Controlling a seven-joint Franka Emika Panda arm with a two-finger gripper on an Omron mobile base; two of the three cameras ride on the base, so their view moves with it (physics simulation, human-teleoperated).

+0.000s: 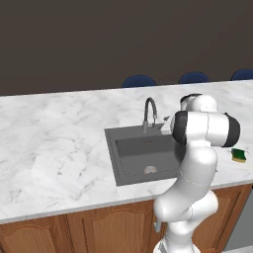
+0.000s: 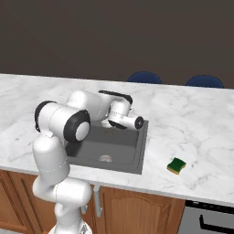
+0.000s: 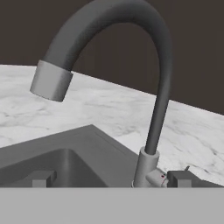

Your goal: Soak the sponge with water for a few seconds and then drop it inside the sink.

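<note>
The sponge point(image 1: 239, 155) point(image 2: 176, 165), green on top with a yellow layer below, lies flat on the marble counter to the right of the sink point(image 1: 111, 148) point(image 2: 141, 151), well apart from my hand. My gripper point(image 3: 111, 179) is open, its tips wide apart with nothing between them, and it faces the base of the curved grey faucet point(image 3: 155, 100) point(image 1: 149, 111) from close up, over the back of the basin point(image 3: 65, 162). The faucet's spout point(image 3: 50, 83) hangs to the upper left in the hand view. No water comes from the spout. The drain point(image 1: 150, 170) point(image 2: 105, 159) shows in the basin floor.
A small lever point(image 3: 157, 177) sits at the faucet's foot. White marble counter point(image 1: 54, 143) spreads wide to the left of the sink. Blue chair backs point(image 1: 139, 80) point(image 2: 144, 77) rise behind the counter. Wooden cabinet doors point(image 1: 99, 230) run below, and a dark appliance point(image 2: 210, 219) is at the lower right.
</note>
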